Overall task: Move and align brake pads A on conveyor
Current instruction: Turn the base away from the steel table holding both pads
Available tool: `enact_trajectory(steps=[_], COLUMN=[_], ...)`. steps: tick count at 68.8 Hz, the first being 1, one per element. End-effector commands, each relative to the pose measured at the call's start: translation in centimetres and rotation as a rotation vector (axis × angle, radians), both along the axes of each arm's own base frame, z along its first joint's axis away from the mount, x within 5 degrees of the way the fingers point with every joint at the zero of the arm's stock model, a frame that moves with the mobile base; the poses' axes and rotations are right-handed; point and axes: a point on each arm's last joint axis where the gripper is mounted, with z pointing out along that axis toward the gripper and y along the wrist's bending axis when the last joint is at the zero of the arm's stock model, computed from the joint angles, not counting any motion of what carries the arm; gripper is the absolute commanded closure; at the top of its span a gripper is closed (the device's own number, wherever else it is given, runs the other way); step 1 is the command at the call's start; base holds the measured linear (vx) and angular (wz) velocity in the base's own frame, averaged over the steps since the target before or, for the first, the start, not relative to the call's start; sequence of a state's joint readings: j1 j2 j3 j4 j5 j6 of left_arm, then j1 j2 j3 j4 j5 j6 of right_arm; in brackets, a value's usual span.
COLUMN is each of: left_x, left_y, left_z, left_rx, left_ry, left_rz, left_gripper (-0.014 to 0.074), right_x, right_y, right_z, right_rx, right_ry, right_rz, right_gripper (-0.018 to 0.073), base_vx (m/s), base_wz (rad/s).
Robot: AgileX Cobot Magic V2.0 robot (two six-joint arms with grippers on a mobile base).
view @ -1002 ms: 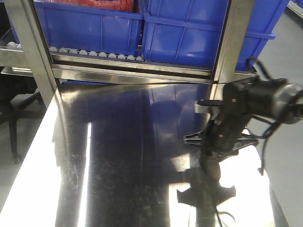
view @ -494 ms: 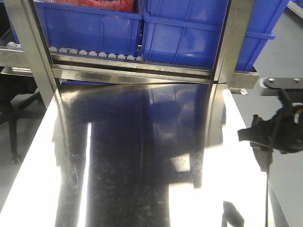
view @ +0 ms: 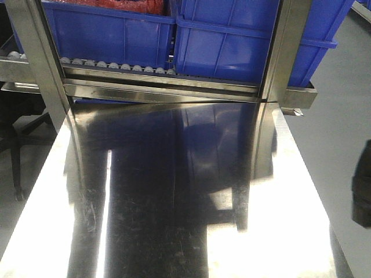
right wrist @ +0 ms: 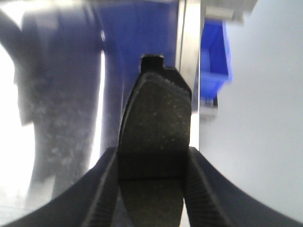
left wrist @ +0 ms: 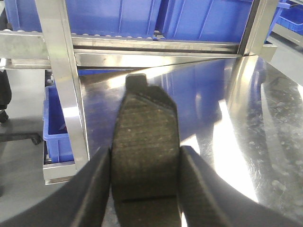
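Observation:
In the left wrist view my left gripper is shut on a brake pad, a grey, rough, elongated pad with a thin cross groove. It sticks out forward between the black fingers, above the steel table's left part. My right gripper in the right wrist view is shut on a second brake pad, which hangs over the table's right edge. The front view shows only a dark piece of the right arm at its right border. The conveyor is out of view.
A shiny steel table fills the front view. Behind it stands a roller rack with blue bins and steel posts. A low blue bin sits beside the table's left side. Grey floor lies to the right.
The right arm has swung from over the table's right part out to the right, nearly leaving the front view. Its reflection on the table is gone.

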State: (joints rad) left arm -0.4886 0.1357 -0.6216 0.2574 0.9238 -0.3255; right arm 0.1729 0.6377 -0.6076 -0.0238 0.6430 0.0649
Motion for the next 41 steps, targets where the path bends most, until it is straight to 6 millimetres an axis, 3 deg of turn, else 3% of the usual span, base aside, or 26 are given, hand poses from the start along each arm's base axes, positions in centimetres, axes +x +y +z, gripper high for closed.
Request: enact_trajectory(steps=[1,21,41], left_x=[0.2,0.2,0.2], left_y=[-0.2,-0.2,-0.2], left_z=[1.5,1.5,1.5], left_rx=[-0.028,-0.028,-0.028], left_ry=[-0.101,-0.101,-0.101], left_rz=[-0.018,-0.018,-0.018], left_gripper=[0.0602,0.0602,0.0602], right_x=[-1.8,-7.1,-7.8], right_y=[-0.4,-1.2,-1.4], right_z=[1.8,1.3,0.3], right_rx=[0.005,0.03,0.021], right_ry=[-0.227,-0.458,-0.47], right_rz=[0.005,0.018,0.016], right_gripper=[0.0561,0.0561,0.0561], base_vx=[0.0,0.0,0.0], base_wz=[0.0,0.0,0.0])
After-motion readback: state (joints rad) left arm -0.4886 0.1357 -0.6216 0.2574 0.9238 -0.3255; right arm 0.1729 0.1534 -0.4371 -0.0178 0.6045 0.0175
